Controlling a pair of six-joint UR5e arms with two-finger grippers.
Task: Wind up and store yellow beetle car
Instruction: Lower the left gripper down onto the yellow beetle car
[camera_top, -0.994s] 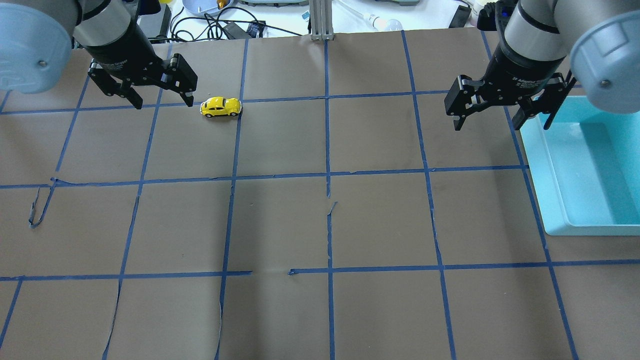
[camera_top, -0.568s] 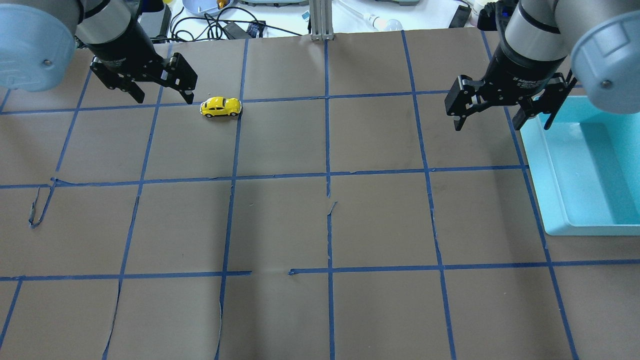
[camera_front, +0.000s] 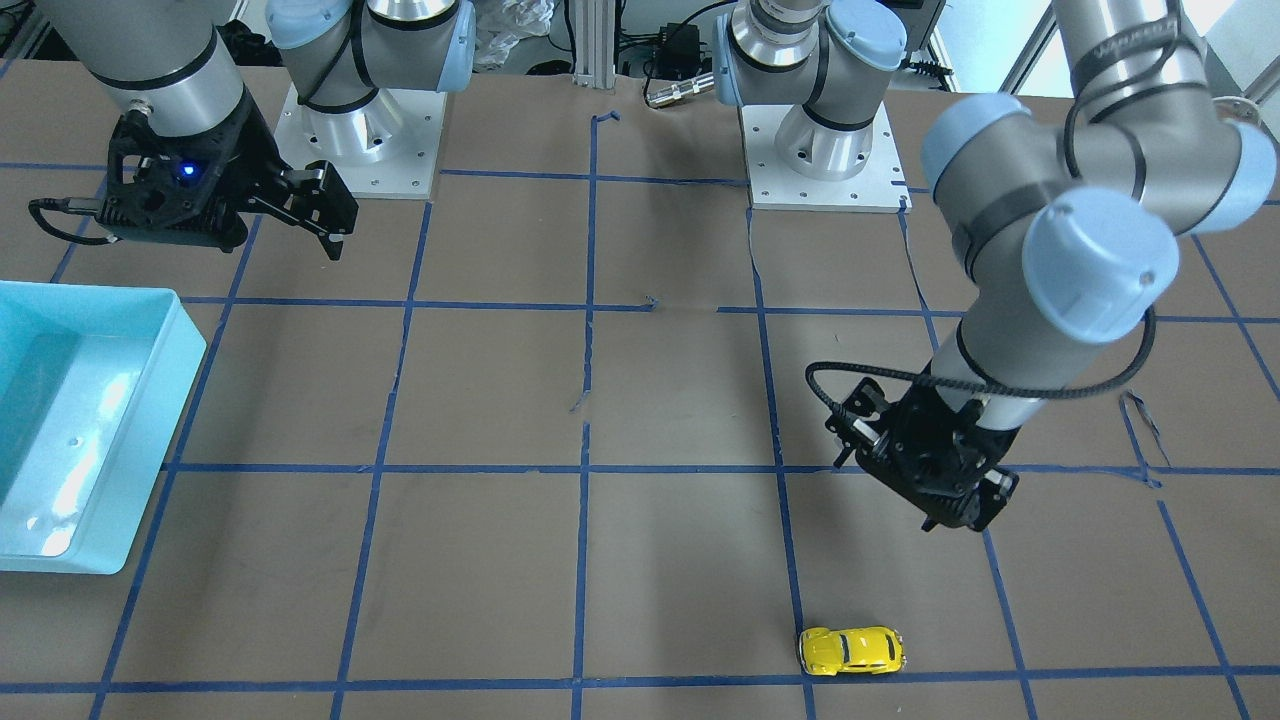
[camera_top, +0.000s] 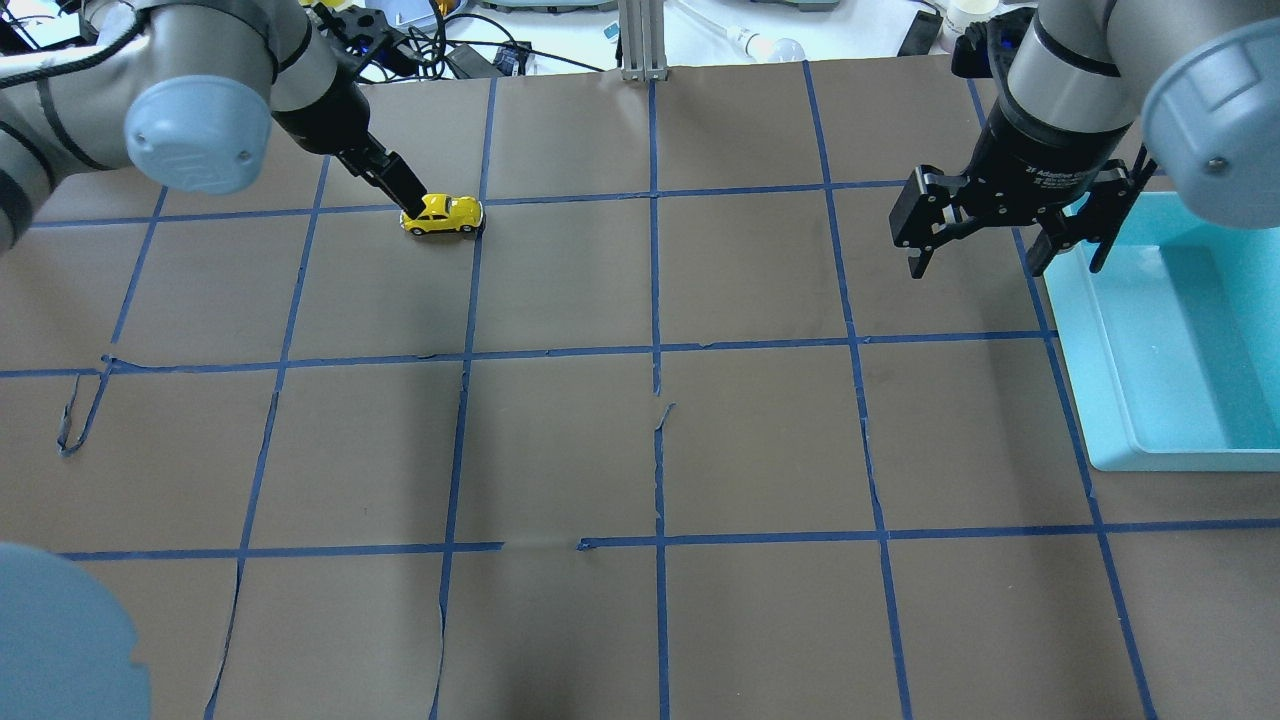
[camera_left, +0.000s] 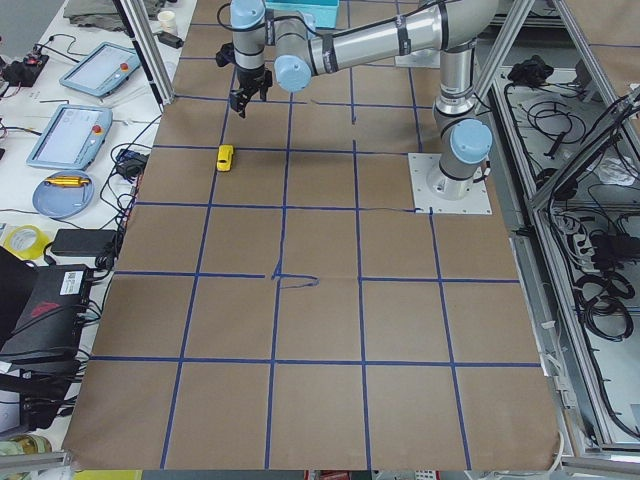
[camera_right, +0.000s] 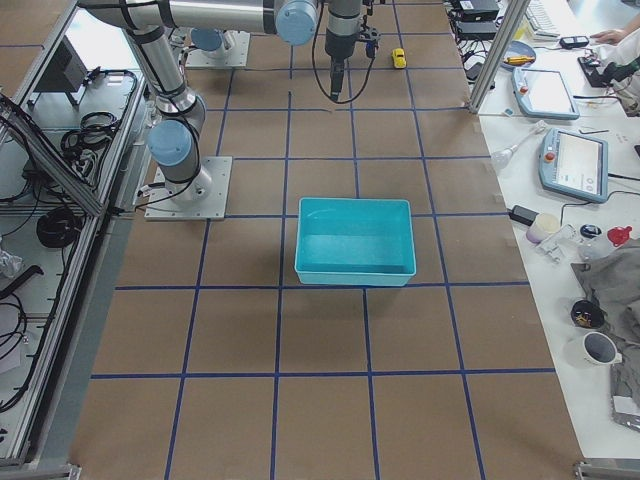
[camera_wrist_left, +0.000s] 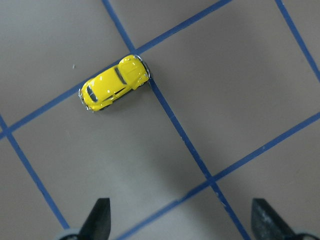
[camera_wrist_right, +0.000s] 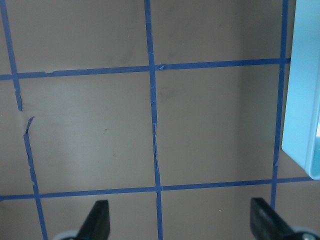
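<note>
The yellow beetle car (camera_top: 442, 213) stands on its wheels on the brown paper at the far left of the table, beside a blue tape crossing. It also shows in the front view (camera_front: 851, 650) and the left wrist view (camera_wrist_left: 115, 83). My left gripper (camera_top: 400, 190) hangs above the table just left of the car, open and empty. In its wrist view (camera_wrist_left: 182, 220) the car lies ahead, up and to the left of the fingers. My right gripper (camera_top: 975, 255) is open and empty, hovering by the left wall of the turquoise bin (camera_top: 1100, 380).
The bin also shows at the front view's left (camera_front: 150, 420) and the right wrist view's right edge (camera_wrist_right: 300, 100). Blue tape lines grid the paper, some peeled and torn (camera_top: 75, 415). Cables and devices (camera_top: 440, 50) lie beyond the far edge.
My left arm has swung its wrist round and moved right toward the car, so the gripper now shows edge-on beside it. The car and the right gripper have barely moved.
</note>
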